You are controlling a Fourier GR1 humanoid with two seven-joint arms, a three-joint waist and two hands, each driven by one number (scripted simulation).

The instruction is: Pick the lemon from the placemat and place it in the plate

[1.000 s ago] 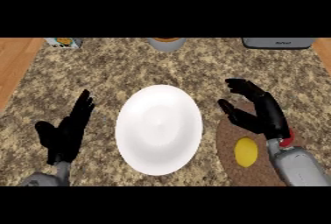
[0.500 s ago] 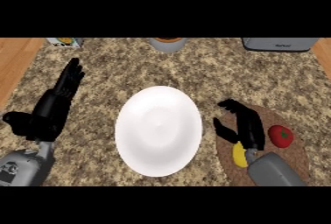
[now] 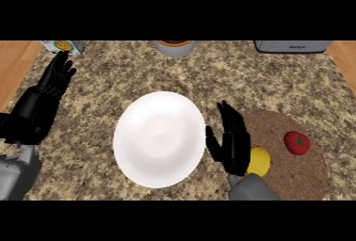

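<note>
Looking down at the surface (image 3: 125, 75), you find the lemon (image 3: 261, 160) lying on the near left part of the round brown placemat (image 3: 299, 176), with a tomato (image 3: 297, 142) just beyond it to the right. Your right hand (image 3: 233, 141) sits at the placemat's left edge and covers the lemon's left side. Its fingers are straight and point far, a little spread, with the thumb out to the left, so nothing is gripped yet. You cannot tell whether the palm touches the fruit.

The hand seems to be there to line up a grasp. It is between the lemon and the white plate (image 3: 160, 139), which lies just left of the placemat and holds nothing, so the carry would be short.

Your next move probably calls for curling the fingers round the lemon without nudging the tomato. A round fruit may roll if you press it off-centre.

Your left hand (image 3: 38, 108) rests open at the left edge, fingers straight and pointing far, well clear of the plate.
</note>
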